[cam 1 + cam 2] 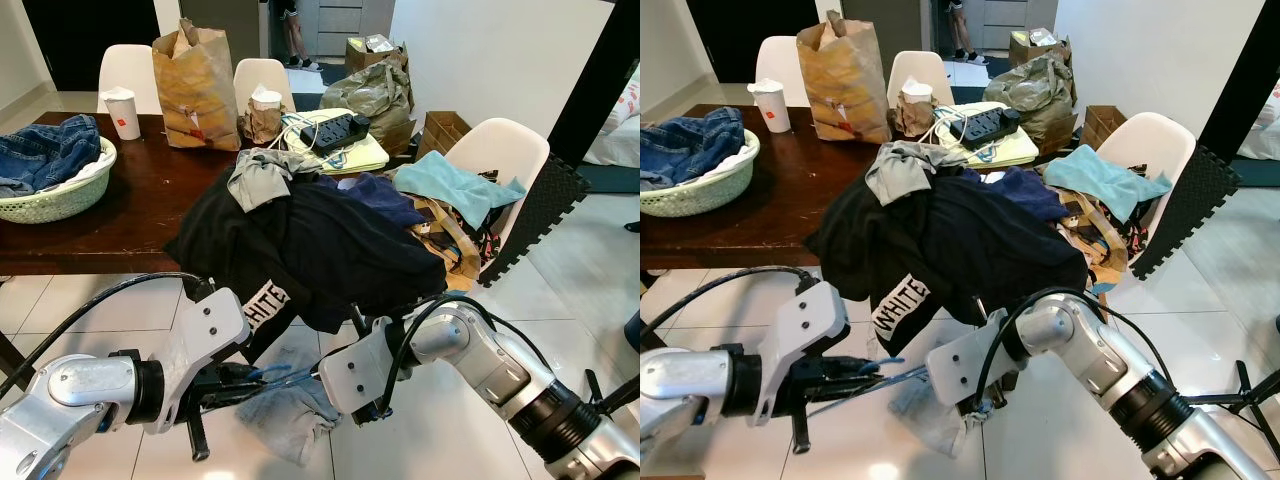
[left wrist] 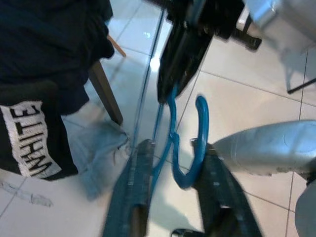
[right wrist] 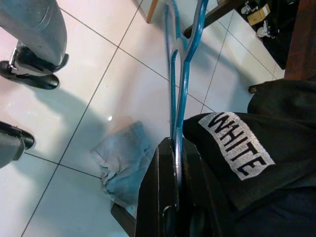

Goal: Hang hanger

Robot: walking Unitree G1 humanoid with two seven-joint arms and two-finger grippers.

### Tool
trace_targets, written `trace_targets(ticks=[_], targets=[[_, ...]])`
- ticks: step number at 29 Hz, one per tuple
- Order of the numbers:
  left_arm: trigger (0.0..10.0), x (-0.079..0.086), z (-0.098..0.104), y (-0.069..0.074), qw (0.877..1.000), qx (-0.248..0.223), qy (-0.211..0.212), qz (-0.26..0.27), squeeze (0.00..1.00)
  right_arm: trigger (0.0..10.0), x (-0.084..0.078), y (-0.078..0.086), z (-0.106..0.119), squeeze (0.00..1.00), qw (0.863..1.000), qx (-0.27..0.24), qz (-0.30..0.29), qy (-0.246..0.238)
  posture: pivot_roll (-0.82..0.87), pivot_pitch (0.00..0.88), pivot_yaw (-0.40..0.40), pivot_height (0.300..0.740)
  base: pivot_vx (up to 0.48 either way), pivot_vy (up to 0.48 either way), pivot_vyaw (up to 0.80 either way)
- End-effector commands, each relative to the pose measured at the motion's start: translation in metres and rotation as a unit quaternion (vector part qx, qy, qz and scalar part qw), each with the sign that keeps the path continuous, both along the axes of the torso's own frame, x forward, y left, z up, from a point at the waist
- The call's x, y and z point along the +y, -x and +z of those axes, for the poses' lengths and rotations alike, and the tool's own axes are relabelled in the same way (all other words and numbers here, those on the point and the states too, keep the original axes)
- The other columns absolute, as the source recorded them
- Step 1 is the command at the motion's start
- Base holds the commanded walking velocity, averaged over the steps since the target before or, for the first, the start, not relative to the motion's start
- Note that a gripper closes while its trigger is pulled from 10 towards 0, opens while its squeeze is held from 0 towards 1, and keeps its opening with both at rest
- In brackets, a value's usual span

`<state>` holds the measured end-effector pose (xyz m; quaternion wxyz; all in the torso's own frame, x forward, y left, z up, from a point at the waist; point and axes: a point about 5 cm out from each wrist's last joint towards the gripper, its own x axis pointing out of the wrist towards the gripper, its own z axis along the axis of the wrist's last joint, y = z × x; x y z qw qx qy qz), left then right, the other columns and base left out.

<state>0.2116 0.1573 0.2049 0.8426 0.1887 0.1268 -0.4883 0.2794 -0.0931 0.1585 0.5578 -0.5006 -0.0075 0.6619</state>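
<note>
Two grippers high over the tiles, right gripper (image 3: pixel 175 148) fingers pinching blue hanger (image 3: pixel 180 74), its hook between spread left gripper (image 2: pixel 170 163) fingers.

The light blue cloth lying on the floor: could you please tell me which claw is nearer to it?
Right. The right claw hangs high above the light blue cloth, shut on the blue hanger. The left claw is high up too, off to the robot's left, around the hanger's hook.

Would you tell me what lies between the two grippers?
The blue hanger spans it: the right gripper clamps its body, the left gripper's fingers flank its hook.
</note>
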Motion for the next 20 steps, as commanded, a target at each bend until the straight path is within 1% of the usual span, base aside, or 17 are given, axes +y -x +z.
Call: trace_targets(ticks=[1,3,5,6,7,8,9,10,11,13,14,15,16,17,18,19,20], targets=[[10.0,0.004,0.009,-0.004,0.999,-0.017,0.027,0.011,1.0,0.0,0.002,0.001,-0.006,0.0,1.0,0.001,0.002,-0.002,0.04,0.0,-0.031,0.74,0.0,0.0,0.0],[10.0,0.004,0.009,-0.004,0.999,-0.017,0.027,0.011,1.0,0.0,0.002,0.001,-0.006,0.0,1.0,0.001,0.002,-0.002,0.04,0.0,-0.031,0.74,0.0,0.0,0.0],[10.0,0.012,0.024,-0.006,0.997,-0.045,0.056,0.025,1.0,0.0,0.004,-0.005,-0.005,0.0,0.999,0.007,-0.026,-0.039,0.04,0.0,-0.029,0.74,0.0,0.0,0.0],[10.0,0.012,0.024,-0.006,0.997,-0.045,0.056,0.025,1.0,0.0,0.004,-0.005,-0.005,0.0,0.999,0.007,-0.026,-0.039,0.04,0.0,-0.029,0.74,0.0,0.0,0.0],[10.0,0.016,0.034,-0.005,0.994,-0.062,0.081,0.029,1.0,0.0,0.003,-0.009,-0.005,0.0,0.997,0.018,-0.043,-0.063,0.04,0.0,-0.027,0.74,0.0,0.0,0.0],[10.0,0.016,0.034,-0.005,0.994,-0.062,0.081,0.029,1.0,0.0,0.003,-0.009,-0.005,0.0,0.997,0.018,-0.043,-0.063,0.04,0.0,-0.027,0.74,0.0,0.0,0.0],[10.0,0.019,0.046,-0.004,0.99,-0.082,0.109,0.028,1.0,0.0,0.002,-0.012,-0.005,0.0,0.994,0.035,-0.06,-0.09,0.04,0.0,-0.027,0.74,0.0,0.0,0.0],[10.0,0.019,0.046,-0.004,0.99,-0.082,0.109,0.028,1.0,0.0,0.002,-0.012,-0.005,0.0,0.994,0.035,-0.06,-0.09,0.04,0.0,-0.027,0.74,0.0,0.0,0.0],[10.0,0.023,0.061,-0.003,0.982,-0.114,0.148,0.035,1.0,0.0,0.001,-0.016,-0.005,0.0,0.988,0.051,-0.083,-0.121,0.04,0.0,-0.026,0.74,0.0,0.0,0.0],[10.0,0.023,0.061,-0.003,0.982,-0.114,0.148,0.035,1.0,0.0,0.001,-0.016,-0.005,0.0,0.988,0.051,-0.083,-0.121,0.04,0.0,-0.026,0.74,0.0,0.0,0.0],[10.0,0.029,0.076,-0.005,0.969,-0.155,0.182,0.056,1.0,0.0,-0.001,-0.02,-0.006,0.0,0.983,0.061,-0.105,-0.139,0.05,0.0,-0.026,0.74,0.0,0.0,0.0],[10.0,0.037,0.089,-0.008,0.954,-0.188,0.219,0.087,1.0,0.0,-0.002,-0.026,-0.007,0.0,0.975,0.066,-0.133,-0.163,0.05,0.0,-0.027,0.74,0.0,0.0,0.0],[10.0,0.037,0.089,-0.008,0.954,-0.188,0.219,0.087,1.0,0.0,-0.002,-0.026,-0.007,0.0,0.975,0.066,-0.133,-0.163,0.05,0.0,-0.027,0.74,0.0,0.0,0.0],[10.0,0.049,0.098,-0.012,0.935,-0.22,0.243,0.138,1.0,0.0,-0.002,-0.034,-0.006,0.0,0.964,0.064,-0.17,-0.194,0.05,0.0,-0.028,0.74,0.0,0.0,0.0],[10.0,0.049,0.098,-0.012,0.935,-0.22,0.243,0.138,1.0,0.0,-0.002,-0.034,-0.006,0.0,0.964,0.064,-0.17,-0.194,0.05,0.0,-0.028,0.74,0.0,0.0,0.0],[10.0,0.061,0.102,-0.016,0.917,-0.237,0.264,0.185,1.0,0.0,0.0,-0.041,-0.004,0.0,0.948,0.07,-0.206,-0.232,0.05,0.0,-0.028,0.74,0.0,0.0,0.0],[10.0,0.07,0.103,-0.018,0.902,-0.248,0.273,0.223,1.0,0.0,0.001,-0.047,-0.002,0.0,0.933,0.076,-0.232,-0.263,0.05,0.0,-0.028,0.74,0.0,0.0,0.0]])
